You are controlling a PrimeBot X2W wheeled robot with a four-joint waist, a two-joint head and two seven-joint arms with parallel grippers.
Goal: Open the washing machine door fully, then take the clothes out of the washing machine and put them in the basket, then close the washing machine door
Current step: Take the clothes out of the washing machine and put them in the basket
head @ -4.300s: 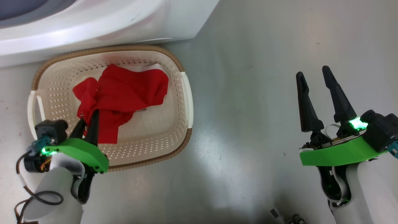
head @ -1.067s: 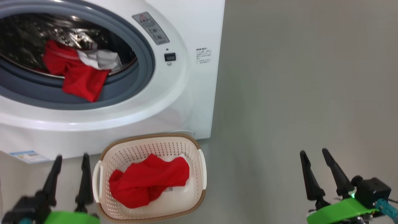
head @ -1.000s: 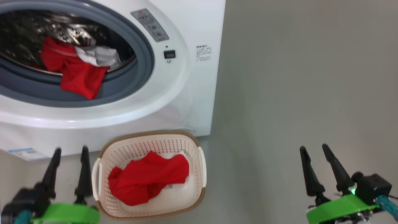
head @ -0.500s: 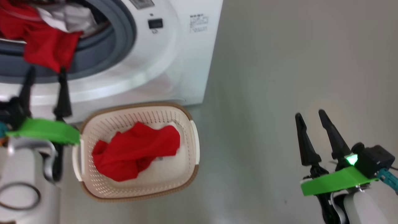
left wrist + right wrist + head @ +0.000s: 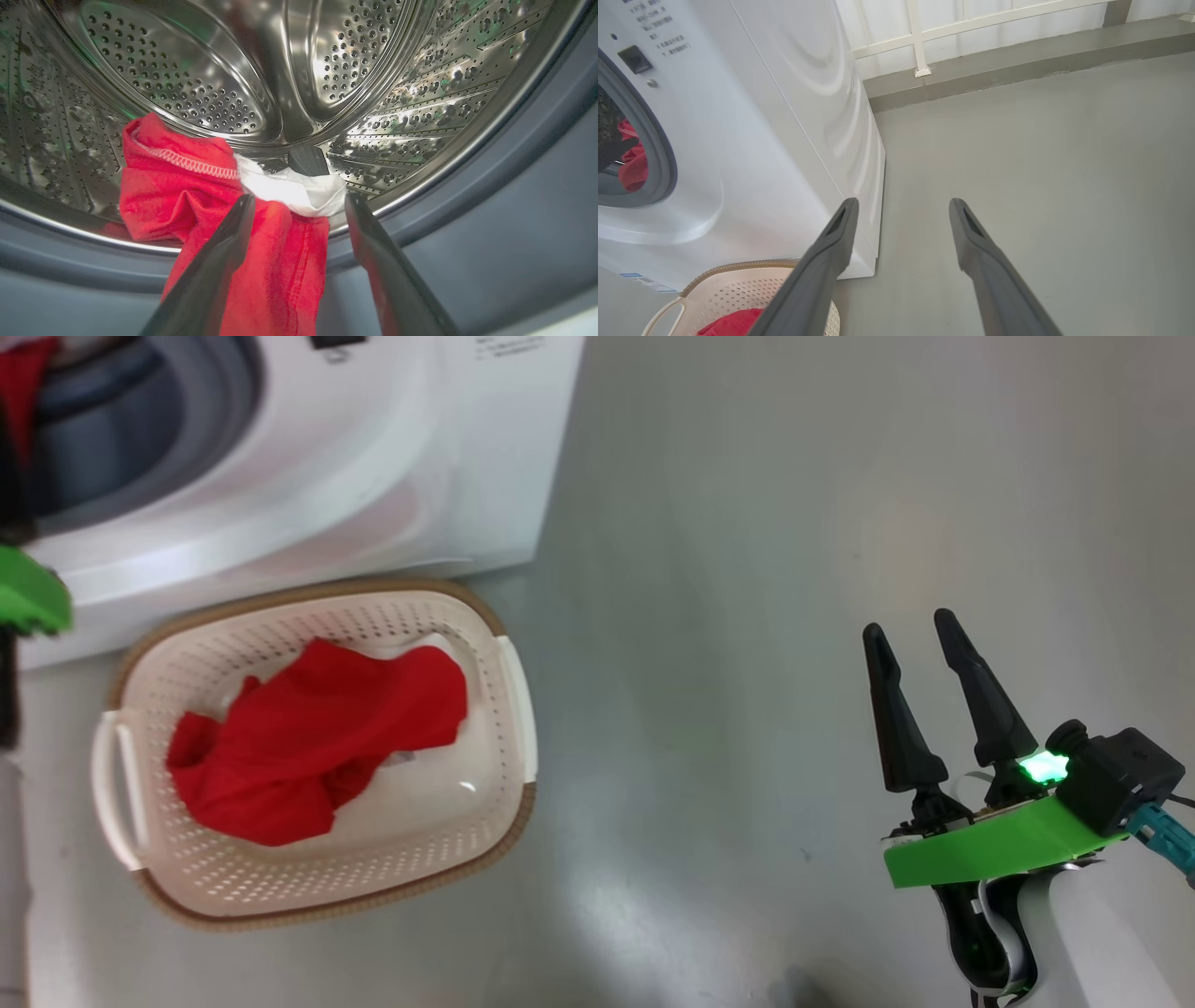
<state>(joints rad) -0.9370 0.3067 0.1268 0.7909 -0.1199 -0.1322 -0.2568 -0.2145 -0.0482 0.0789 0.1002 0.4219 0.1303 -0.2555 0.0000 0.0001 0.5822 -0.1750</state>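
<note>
A red garment (image 5: 308, 737) lies in the cream basket (image 5: 518, 709) on the floor in front of the white washing machine (image 5: 373, 476). More red clothes with a white piece (image 5: 205, 191) hang over the drum's lip and the grey gasket (image 5: 467, 186). My left gripper (image 5: 299, 205) is open at the drum mouth, its fingers either side of that cloth and not closed on it. My right gripper (image 5: 910, 639) stands open over bare floor at the right. The washing machine door is out of view.
Grey floor (image 5: 747, 569) stretches to the right of the washer. In the right wrist view a low grey ledge and a white railing (image 5: 920, 42) run along the back. The basket (image 5: 738, 289) sits just left of the washer's front corner.
The head camera has swung down and to the right. My left gripper rose from beside the basket up to the drum opening. The right gripper stays open over the floor.
</note>
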